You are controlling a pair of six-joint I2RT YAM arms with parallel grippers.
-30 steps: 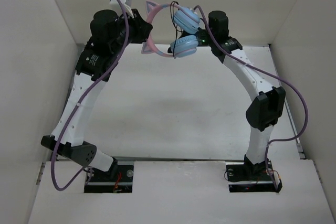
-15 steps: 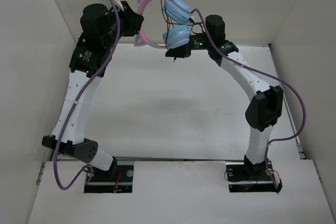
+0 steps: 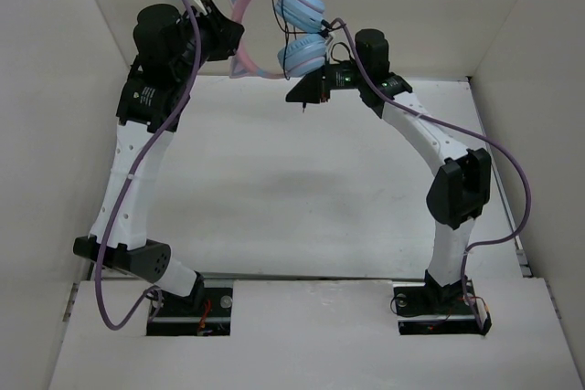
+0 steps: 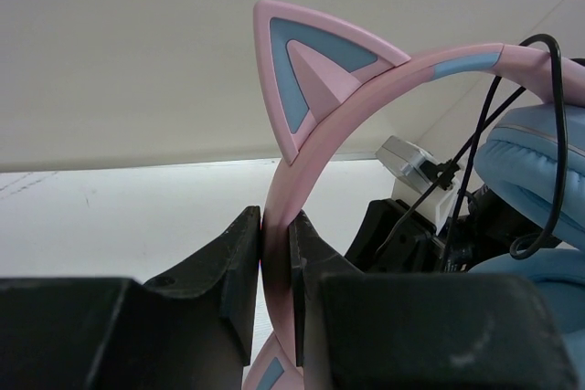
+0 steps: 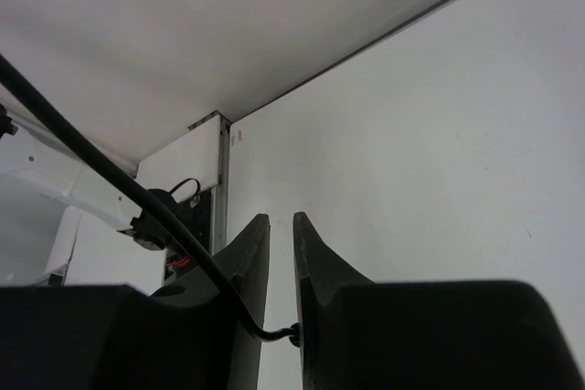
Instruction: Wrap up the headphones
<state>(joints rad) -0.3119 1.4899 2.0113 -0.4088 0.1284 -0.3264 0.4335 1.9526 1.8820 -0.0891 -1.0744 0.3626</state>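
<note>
L arm raised at rear left. Left gripper (image 4: 274, 226) is clamped tight on the pink headband (image 4: 366, 89), both fingers (image 4: 233, 271) pressed flat against the band's sides, no gap showing. One pink cat ear (image 4: 306, 70) w/ blue inset stands just above the grip; a 2nd ear peeks out below the fingers.

Headphones (image 3: 300, 11) hang in the air off the worktop (image 3: 292, 189), near the back wall, btwn the two grippers. From the grip the band arcs right to the two light blue ear cups, which sit one above the other in the top view. The lower cup (image 3: 304, 54) is just beside the R wrist. Thin black cable (image 5: 91, 151) loops over the band and around the cups.

Right gripper (image 5: 281, 221) points left, just below and beside the lower cup. Its jaws are narrow, w/ a slim slit showing btwn the tips. The cable comes in from upper left, crosses the L finger and bends into the slit low down, reaching the R finger's inner face. Can't tell if it's pinched there or only threaded through.
</note>
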